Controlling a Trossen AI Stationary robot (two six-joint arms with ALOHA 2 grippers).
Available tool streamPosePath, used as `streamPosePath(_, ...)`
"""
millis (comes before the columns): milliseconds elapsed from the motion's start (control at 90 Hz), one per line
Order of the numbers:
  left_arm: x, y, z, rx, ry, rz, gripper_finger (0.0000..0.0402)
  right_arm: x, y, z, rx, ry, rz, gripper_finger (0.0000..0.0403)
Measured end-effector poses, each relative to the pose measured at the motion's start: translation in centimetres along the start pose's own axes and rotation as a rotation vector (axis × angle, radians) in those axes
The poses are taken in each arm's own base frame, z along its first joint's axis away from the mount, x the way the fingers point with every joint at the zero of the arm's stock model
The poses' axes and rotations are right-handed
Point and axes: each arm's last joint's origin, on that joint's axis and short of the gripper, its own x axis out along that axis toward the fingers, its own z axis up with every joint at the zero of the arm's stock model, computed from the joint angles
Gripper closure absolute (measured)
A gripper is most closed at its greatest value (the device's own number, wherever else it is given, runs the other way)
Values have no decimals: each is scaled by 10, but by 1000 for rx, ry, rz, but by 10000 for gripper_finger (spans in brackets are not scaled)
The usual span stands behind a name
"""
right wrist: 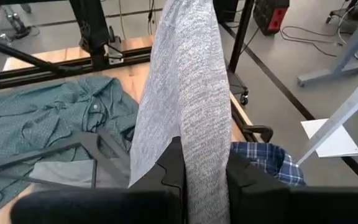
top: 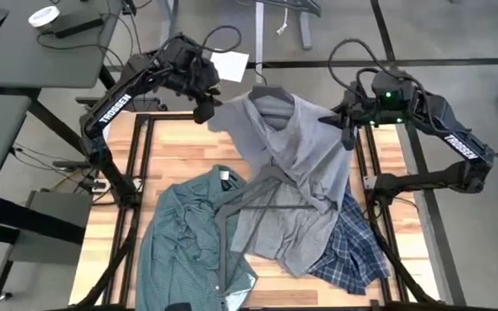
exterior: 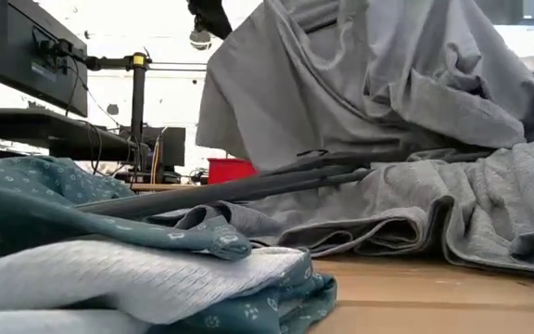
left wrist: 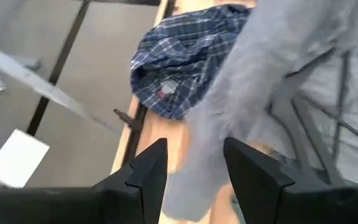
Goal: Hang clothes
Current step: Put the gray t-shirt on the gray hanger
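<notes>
I have the grey short-sleeve knit tee [top: 296,186] lifted at its far end, the rest trailing over the wooden slatted table [top: 180,142] and covering part of the blue-white plaid shirt [top: 353,255]; the green flower-dotted collared shirt [top: 188,238] lies flat beside it. My right gripper [right wrist: 204,171] is clamped on a hanging strip of the grey knit. My left gripper [left wrist: 194,171] has its fingers narrowly parted with grey fabric between them, and I judge it a pinch. The tee looks light, limp and stretchy, so I would hold it at the shoulder seams. A thin dark hanger [top: 262,194] lies on it.
</notes>
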Motion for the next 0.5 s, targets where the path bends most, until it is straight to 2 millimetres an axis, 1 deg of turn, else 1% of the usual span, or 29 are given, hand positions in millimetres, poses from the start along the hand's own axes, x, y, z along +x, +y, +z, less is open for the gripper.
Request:
streamPosePath(144,1,-5,0,14,10,-15,256,-1,-2,0,4,-10,-14,375)
streamPosePath(222,-8,-8,0,29,5,-9,256,-3,-3,0,14,-10,-22,375)
streamPosePath(300,-20,-8,5,45,-65,25,256,-5,-3,0,18,-16,-26,375)
streamPosePath(356,-23,-7,8,60,-106,50,256,-5,-3,0,17,-20,-27,375)
streamPosePath(444,-21,-4,13,68,-153,76,256,-4,-3,1,17,-22,-27,375)
streamPosePath(500,-13,-3,14,74,-151,70,256,-4,-3,1,16,-22,-27,375)
